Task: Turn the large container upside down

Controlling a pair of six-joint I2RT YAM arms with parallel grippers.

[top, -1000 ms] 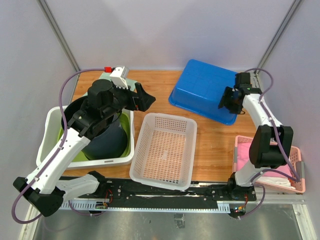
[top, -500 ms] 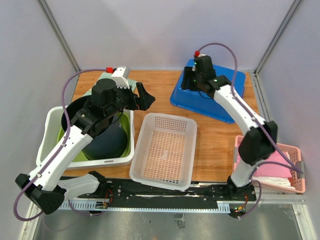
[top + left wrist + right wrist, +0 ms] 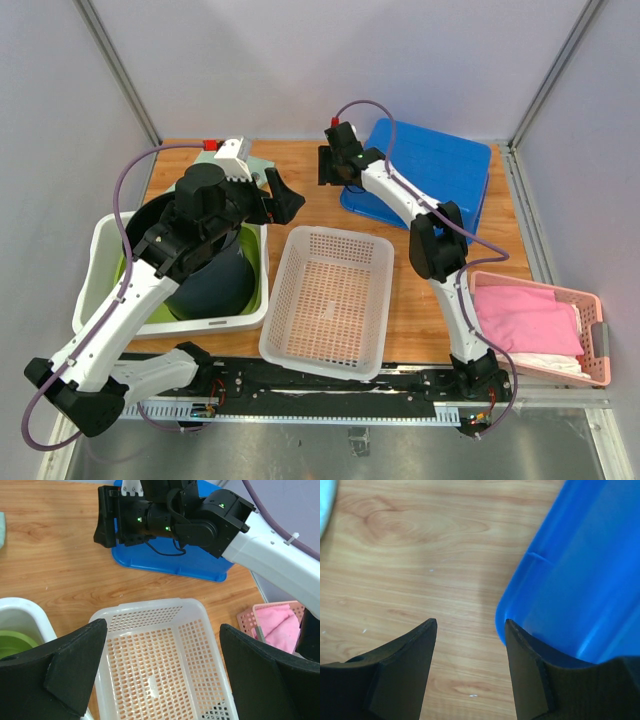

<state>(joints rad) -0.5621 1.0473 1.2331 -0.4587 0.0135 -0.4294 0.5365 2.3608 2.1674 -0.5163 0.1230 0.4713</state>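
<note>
Two grippers, both empty. The right gripper (image 3: 470,625) has its jaws moderately apart with bare bench (image 3: 410,555) between them. The left gripper (image 3: 162,627) is spread wide, hovering above the white basket (image 3: 150,607).

The blue container (image 3: 430,180) sits at the far right of the bench, touching it along its edge. From above it shows a flat ribbed face, so I'd judge it's already bottom-up. Confirm that before you command anything, because another flip would undo the task.

Risks as I see them:
- The container's near-left corner (image 3: 507,622) is just beside your right gripper's finger. A sweep to the right shoves the container toward the right wall.
- Pinching only that rounded corner gives a poor hold. Smooth plastic plus a long lever means it likely slips or twists out mid-lift.
- Your right arm stretches across the container, so retracting low could drag it.
- Your left arm hangs over the dark bucket (image 3: 215,280) in the white tub (image 3: 100,260). Drop the elbow and you clip it.
</note>
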